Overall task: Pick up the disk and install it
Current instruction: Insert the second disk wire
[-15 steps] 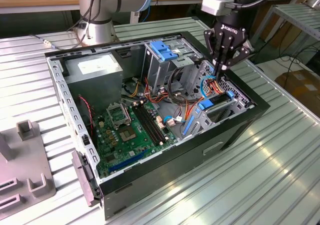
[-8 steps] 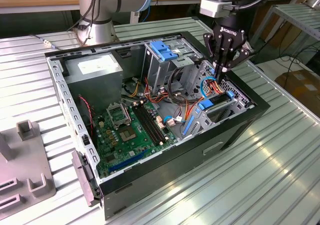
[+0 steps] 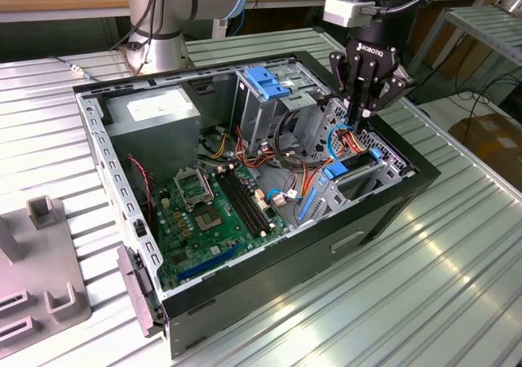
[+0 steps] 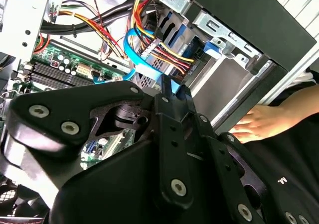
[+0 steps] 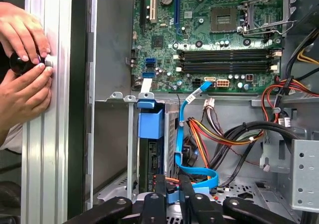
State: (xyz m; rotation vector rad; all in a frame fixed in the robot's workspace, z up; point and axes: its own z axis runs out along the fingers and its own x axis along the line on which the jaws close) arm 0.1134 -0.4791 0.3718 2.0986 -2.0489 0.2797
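Observation:
The disk (image 5: 151, 127) stands on edge in the drive bay at the front corner of the open computer case (image 3: 383, 212), its blue rail (image 3: 341, 171) showing above the dark body. My gripper (image 3: 359, 129) reaches straight down into that bay from above. In both wrist views its two black fingers (image 5: 160, 186) sit close together, still a little open and not yet gripping anything. A light-blue flat cable (image 5: 195, 173) loops right beside the fingers.
Red, yellow and black wires (image 5: 219, 134) crowd the bay. The motherboard (image 3: 216, 208) lies on the case floor, the power supply (image 3: 155, 114) at the back, and a blue latch (image 3: 265, 81) tops the drive cage. A person's hands (image 5: 25, 59) hold a black knob beside the case. A grey fixture (image 3: 41, 277) stands at the exterior view's left.

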